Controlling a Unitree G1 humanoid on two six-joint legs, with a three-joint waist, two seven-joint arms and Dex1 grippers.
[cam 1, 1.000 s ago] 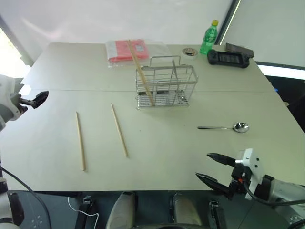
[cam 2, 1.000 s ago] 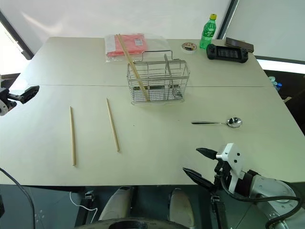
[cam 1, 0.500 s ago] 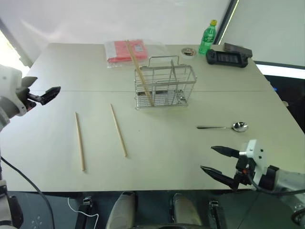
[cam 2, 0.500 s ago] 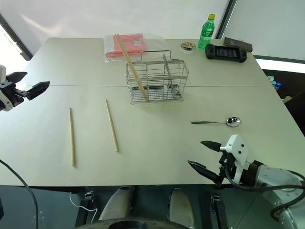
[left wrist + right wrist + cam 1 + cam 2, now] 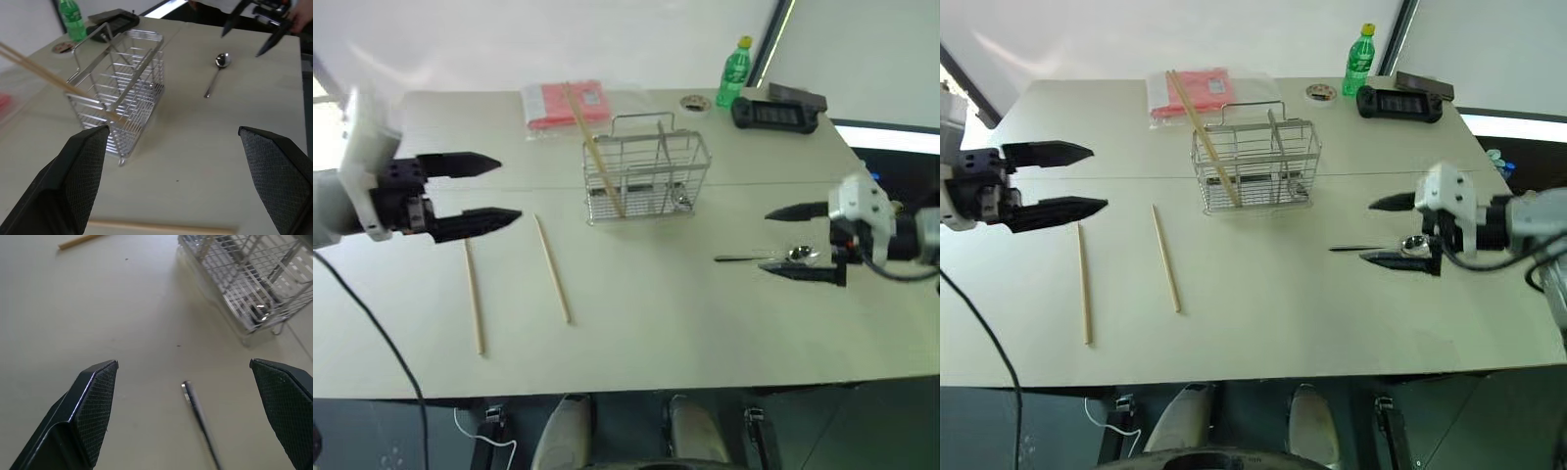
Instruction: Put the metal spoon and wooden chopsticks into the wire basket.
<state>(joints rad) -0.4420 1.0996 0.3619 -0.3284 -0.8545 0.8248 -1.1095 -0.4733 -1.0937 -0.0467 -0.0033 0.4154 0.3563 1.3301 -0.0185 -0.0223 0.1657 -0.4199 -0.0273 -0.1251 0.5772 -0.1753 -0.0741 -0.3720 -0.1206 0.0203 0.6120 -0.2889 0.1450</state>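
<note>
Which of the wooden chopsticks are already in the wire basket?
The two chopsticks that lean tilted in the left end of the wire basket, their tops over the red packet. The other two chopsticks lie flat on the table.

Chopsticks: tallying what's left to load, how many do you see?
2: two chopsticks lie loose on the table, the other two already lean in the wire basket.

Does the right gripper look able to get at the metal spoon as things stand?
Probably yes. The right gripper is open and hangs right by the metal spoon, which lies alone on bare table, apart from the wire basket. Nothing stands between them.
</note>
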